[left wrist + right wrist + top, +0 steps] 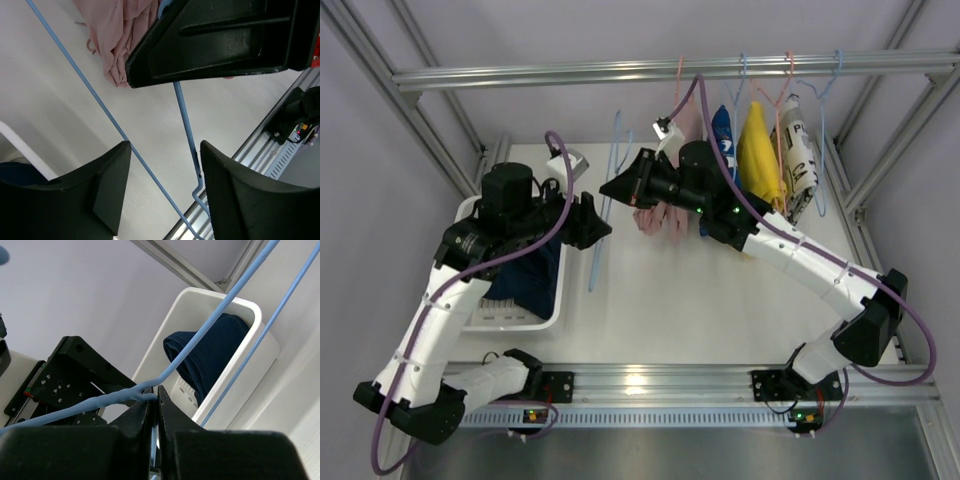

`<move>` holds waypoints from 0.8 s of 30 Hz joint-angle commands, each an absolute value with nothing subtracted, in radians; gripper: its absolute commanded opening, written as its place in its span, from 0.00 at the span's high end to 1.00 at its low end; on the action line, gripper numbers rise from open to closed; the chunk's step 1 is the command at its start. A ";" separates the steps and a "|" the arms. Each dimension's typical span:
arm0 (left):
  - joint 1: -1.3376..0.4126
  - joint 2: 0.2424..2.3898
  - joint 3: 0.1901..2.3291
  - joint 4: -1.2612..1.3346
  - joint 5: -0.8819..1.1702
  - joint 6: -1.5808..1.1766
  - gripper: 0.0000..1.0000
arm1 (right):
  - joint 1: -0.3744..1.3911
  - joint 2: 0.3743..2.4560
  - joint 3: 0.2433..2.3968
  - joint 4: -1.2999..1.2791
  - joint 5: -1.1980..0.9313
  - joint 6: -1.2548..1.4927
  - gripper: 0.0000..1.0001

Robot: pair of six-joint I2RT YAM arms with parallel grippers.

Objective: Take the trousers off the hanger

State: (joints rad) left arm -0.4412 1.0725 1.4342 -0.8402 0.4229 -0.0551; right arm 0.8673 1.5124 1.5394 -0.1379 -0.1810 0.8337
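The navy trousers (532, 280) lie in the white basket (520, 318) at the left and also show in the right wrist view (212, 352). The pink trousers (658, 218) hang from a pink hanger (679, 85) on the rail, partly hidden behind my right arm; their bunched lower end shows in the left wrist view (117, 40). My right gripper (612, 188) (156, 392) is shut on the wire of an empty light blue hanger (595, 255) (220, 310). My left gripper (600, 226) (165, 185) is open, and the blue hanger's wires (185, 120) run between its fingers without touching them.
A blue garment with white pattern (723, 135), a yellow garment (758, 155) and a white printed one (798, 155) hang on the metal rail (570, 72) at the back right. The frame's front rail (650, 382) runs along the near edge.
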 commanded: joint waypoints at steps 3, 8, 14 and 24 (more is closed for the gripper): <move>-0.471 1.104 1.488 -0.752 0.359 -0.089 0.48 | 0.890 1.502 1.588 -0.118 -0.183 0.824 1.00; -0.494 1.137 1.517 -0.746 0.347 -0.103 0.74 | 0.891 1.494 1.588 -0.101 -0.201 0.819 1.00; -0.495 1.103 1.493 -0.686 0.365 -0.163 1.00 | 0.893 1.476 1.580 -0.098 -0.202 0.801 1.00; -0.466 1.028 1.436 -0.678 0.319 -0.207 1.00 | 0.871 1.410 1.566 -0.109 -0.190 0.762 0.02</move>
